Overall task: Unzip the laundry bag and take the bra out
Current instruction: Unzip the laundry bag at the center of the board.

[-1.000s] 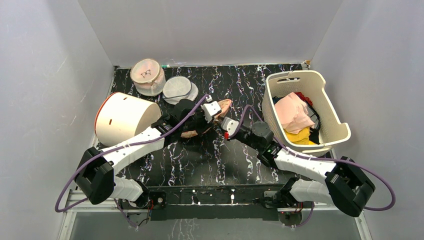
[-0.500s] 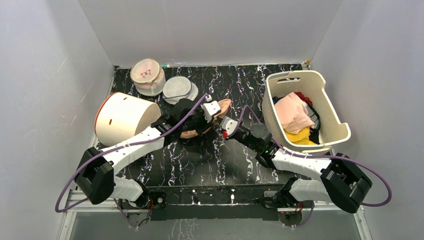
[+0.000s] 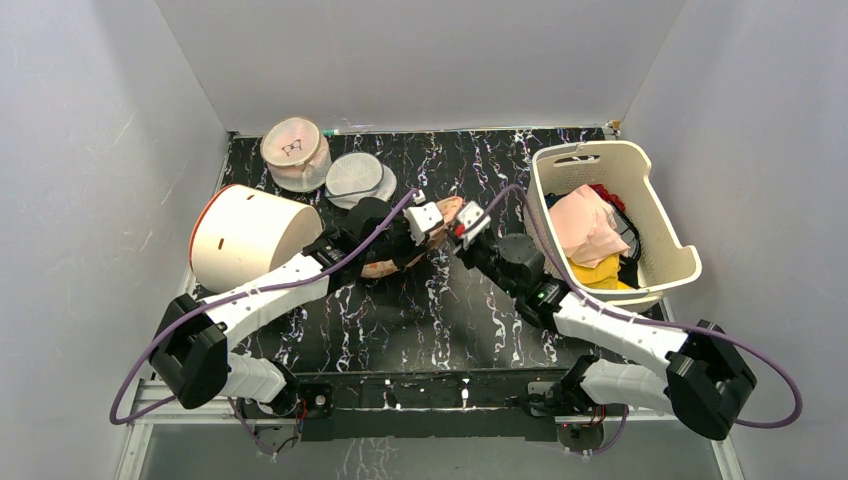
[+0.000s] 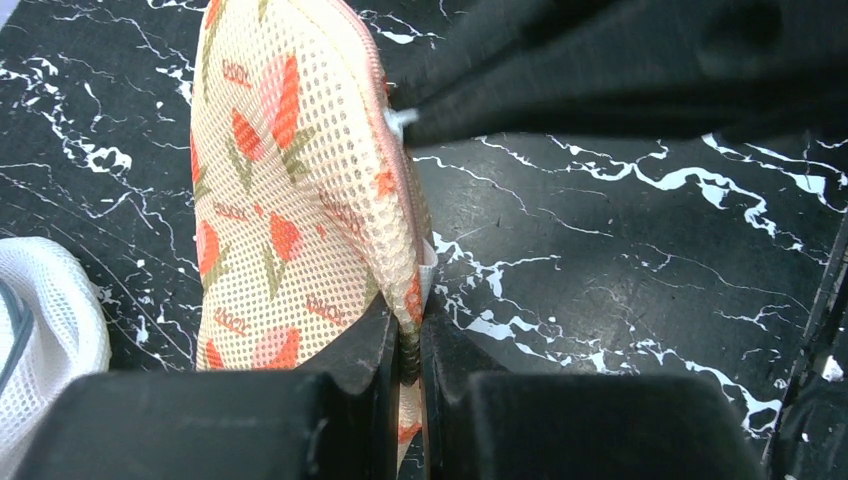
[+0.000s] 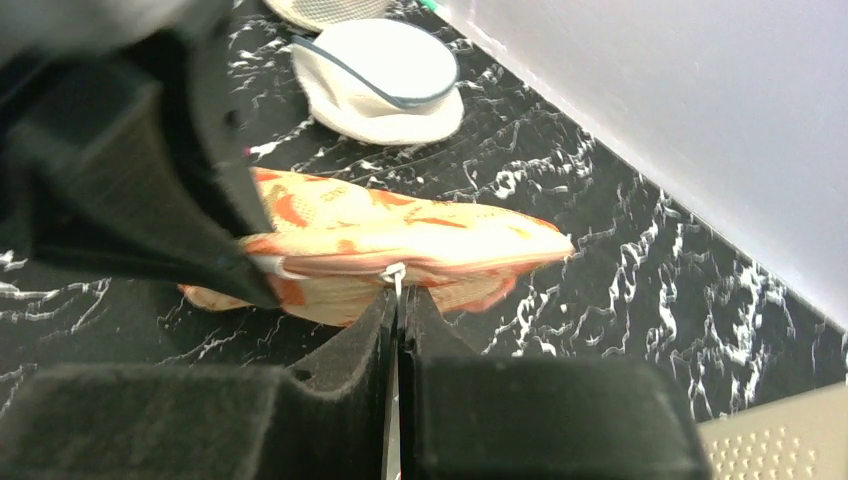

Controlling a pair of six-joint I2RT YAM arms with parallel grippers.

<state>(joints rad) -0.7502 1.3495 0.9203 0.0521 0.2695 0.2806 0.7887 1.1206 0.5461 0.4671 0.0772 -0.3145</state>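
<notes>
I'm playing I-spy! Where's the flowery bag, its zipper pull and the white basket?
laundry bag (image 4: 290, 210): left wrist view, printed mesh side.
zipper pull (image 5: 392, 270): right wrist view, white tab.
basket (image 3: 610, 157): top view, right side.

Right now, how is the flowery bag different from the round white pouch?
The flowery bag is peach with red prints; the white pouch is plain. The bag is long, the pouch round. The left gripper and right gripper pinch the bag; the pouch lies untouched. Both are mesh.

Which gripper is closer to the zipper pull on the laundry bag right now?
Right. The right gripper is shut on the zipper pull of the laundry bag. The left gripper clamps the bag's edge further along the seam, apart from the pull.
</notes>
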